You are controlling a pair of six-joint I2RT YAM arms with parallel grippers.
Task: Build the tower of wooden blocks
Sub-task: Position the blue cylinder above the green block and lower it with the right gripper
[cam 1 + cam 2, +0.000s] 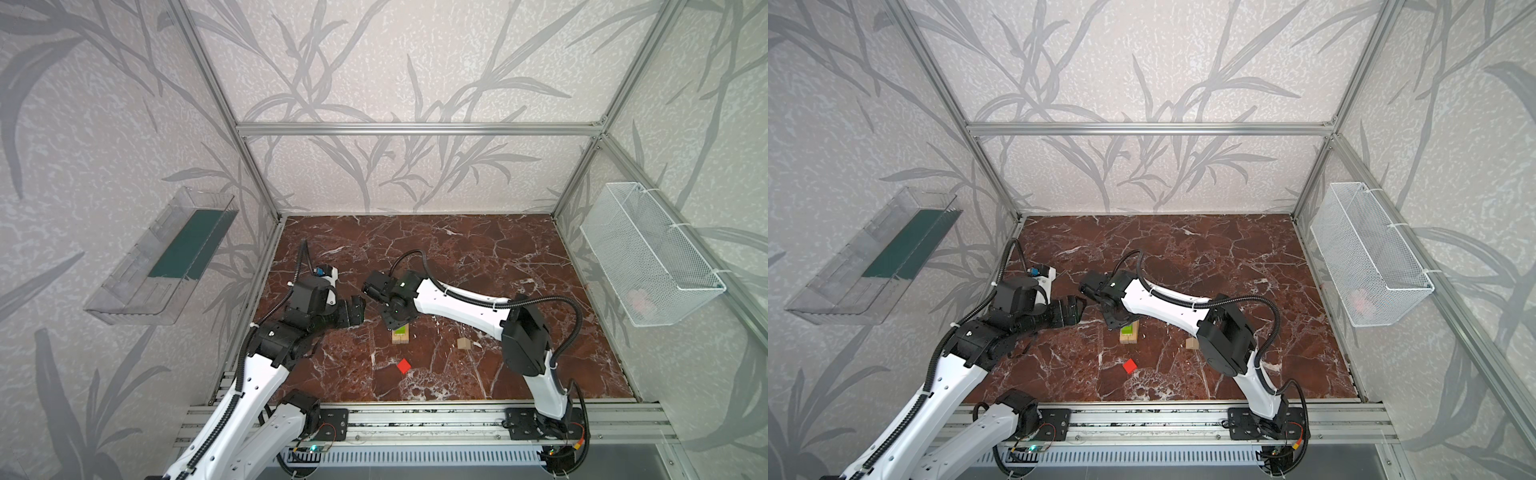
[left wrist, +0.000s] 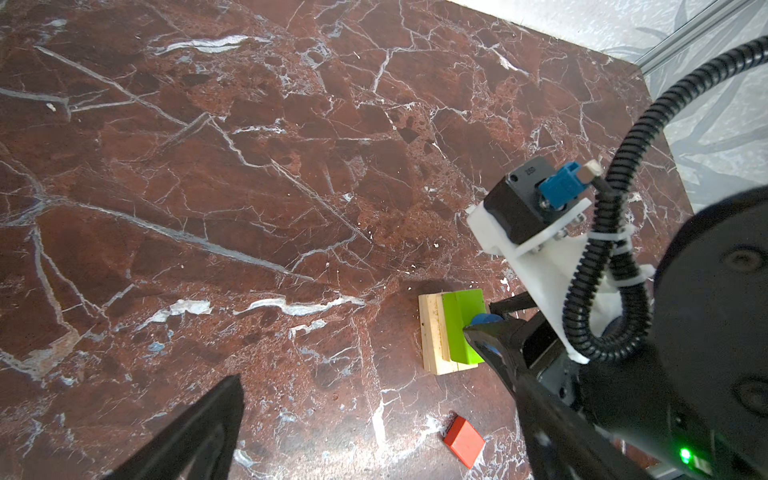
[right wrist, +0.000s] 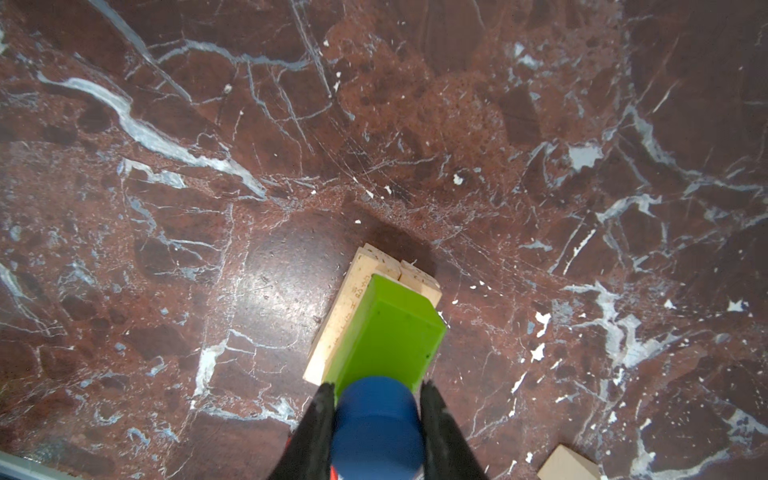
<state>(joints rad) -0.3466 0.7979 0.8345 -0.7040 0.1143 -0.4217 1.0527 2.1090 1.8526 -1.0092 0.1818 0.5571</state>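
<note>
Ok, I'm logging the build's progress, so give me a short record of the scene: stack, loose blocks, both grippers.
stack: green block lying on pale planks
right gripper: shut on blue piece, above the green block
left gripper: open, empty, left of stack
loose: red cube, pale pointed piece

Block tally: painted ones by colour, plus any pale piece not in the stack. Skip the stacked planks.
Green: 1, the green oblong, on the pale planks.
Blue: 1, the blue piece, in the right pincer.
Red: 1, the red cube, lying loose.
Pale, loose: 1, the pale pointed piece.
Total: 4
</note>
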